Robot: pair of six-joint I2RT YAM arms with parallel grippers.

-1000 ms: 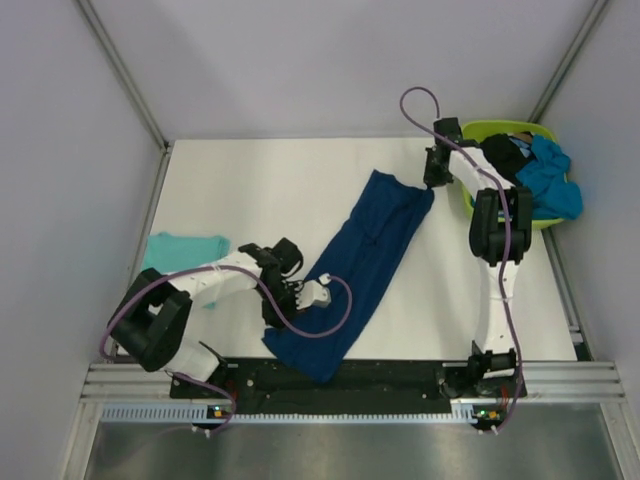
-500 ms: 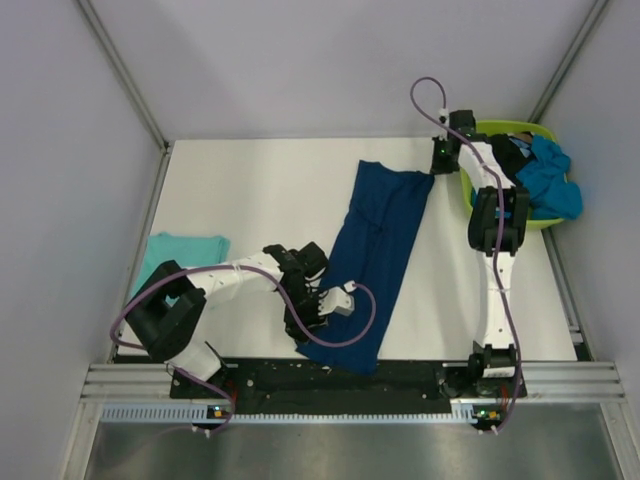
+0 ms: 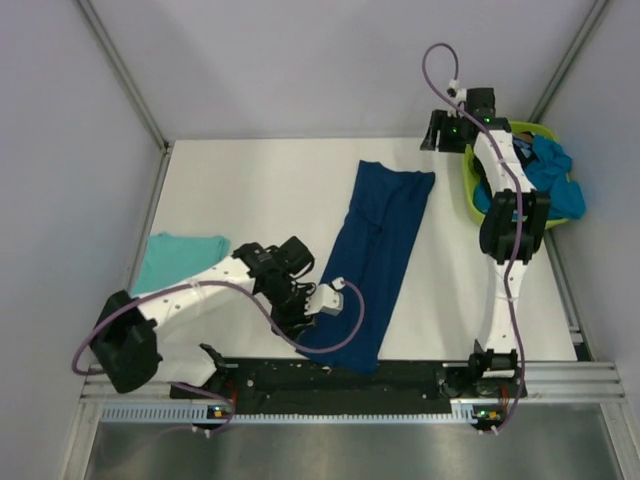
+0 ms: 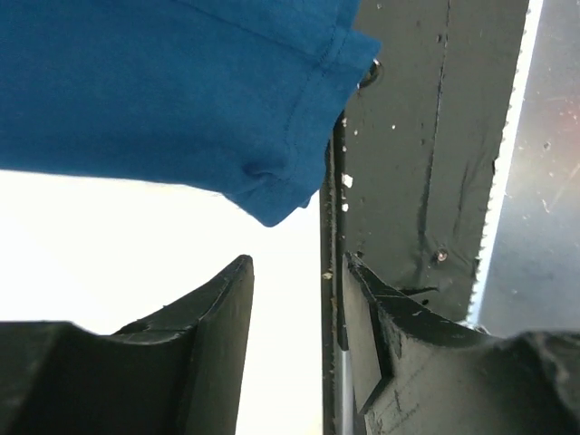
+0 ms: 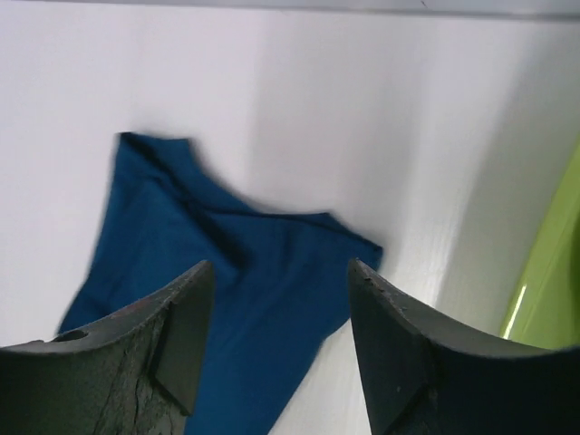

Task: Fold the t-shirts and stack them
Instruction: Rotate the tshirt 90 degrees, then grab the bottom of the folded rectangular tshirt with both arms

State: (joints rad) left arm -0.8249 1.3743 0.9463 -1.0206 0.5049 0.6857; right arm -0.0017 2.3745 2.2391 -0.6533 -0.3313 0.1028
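Note:
A dark blue t-shirt (image 3: 375,255) lies flat as a long folded strip running from the far middle of the table to the near edge. My left gripper (image 3: 305,318) hovers just beside its near left corner (image 4: 272,204), and in the left wrist view that gripper (image 4: 299,267) is open and empty. My right gripper (image 3: 437,135) hangs above and behind the shirt's far right corner (image 5: 349,245), with its fingers (image 5: 281,267) open and nothing between them. A light teal t-shirt (image 3: 178,257) lies folded at the left edge. Bright blue (image 3: 550,170) and black tees sit in the tub.
The lime-green tub (image 3: 478,195) stands at the far right, right of my right arm, and its rim (image 5: 553,281) shows in the right wrist view. The black base rail (image 4: 426,136) runs along the near table edge, close to my left gripper. White walls enclose the table.
Both grippers have opened and let go of the dark blue shirt, which now lies straighter and flat. My right gripper has lifted back toward the far wall; the left has shifted slightly.

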